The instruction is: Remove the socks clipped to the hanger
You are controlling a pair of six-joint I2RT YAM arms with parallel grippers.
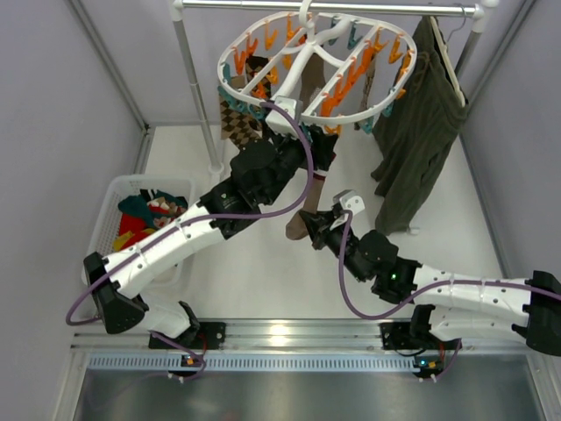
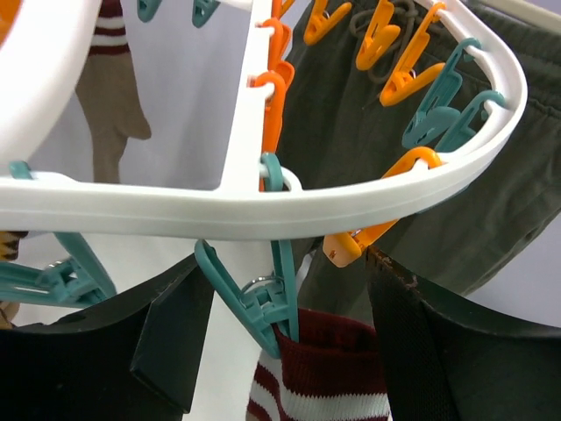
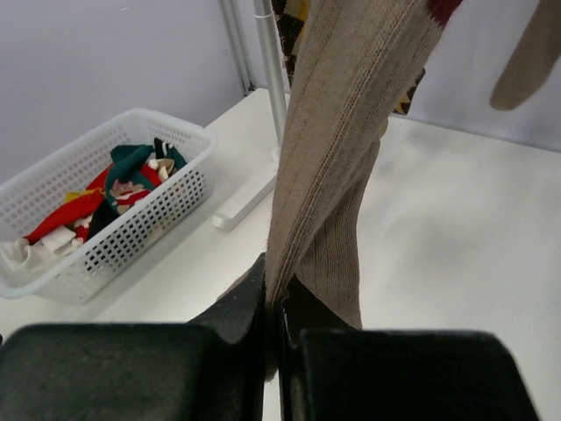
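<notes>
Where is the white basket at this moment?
In the top view, the white basket stands at the left, close beside the left arm and below-left of the hanger.

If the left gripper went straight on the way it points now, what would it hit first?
Most likely the teal clip pinching the striped sock at its cuff. It sits between the open fingers of the left gripper, with the white hanger rim just above. Exact depth is hard to judge.
</notes>
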